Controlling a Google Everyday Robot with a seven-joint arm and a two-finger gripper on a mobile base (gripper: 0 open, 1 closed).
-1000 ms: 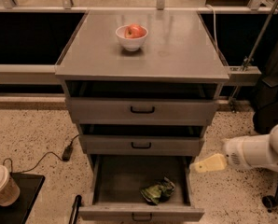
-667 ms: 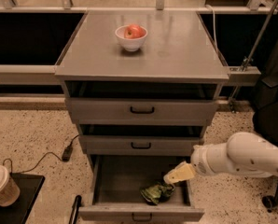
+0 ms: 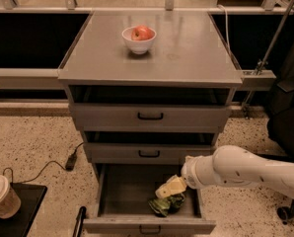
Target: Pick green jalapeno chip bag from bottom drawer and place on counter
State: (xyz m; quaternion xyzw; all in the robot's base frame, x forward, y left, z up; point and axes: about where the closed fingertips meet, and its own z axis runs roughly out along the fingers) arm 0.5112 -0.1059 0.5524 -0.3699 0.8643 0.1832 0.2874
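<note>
Your pale-yellow gripper (image 3: pixel 170 186) is down inside the deep grey metal bottom drawer (image 3: pixel 122 194), which stands pulled out. It sits right of centre, directly over the crumpled shiny green jalapeno chip bag (image 3: pixel 165 206) & seems to touch its top. Can't tell whether the gripper is spread or closed. The bag lies on the drawer floor, front-right, near the front wall. The white rounded arm (image 3: pixel 245 169) comes in from the right. The flat grey metal counter (image 3: pixel 186 58) atop the cabinet carries a white bowl (image 3: pixel 138 45) w/ a red apple (image 3: pixel 142 32) in it, toward the back. The 2 shallower grey drawers (image 3: pixel 107 116) above sit further in. On the floor at left: a lidded paper cup (image 3: pixel 0 196) on a black mat (image 3: pixel 23 216), plus a black cable (image 3: pixel 43 171).
</note>
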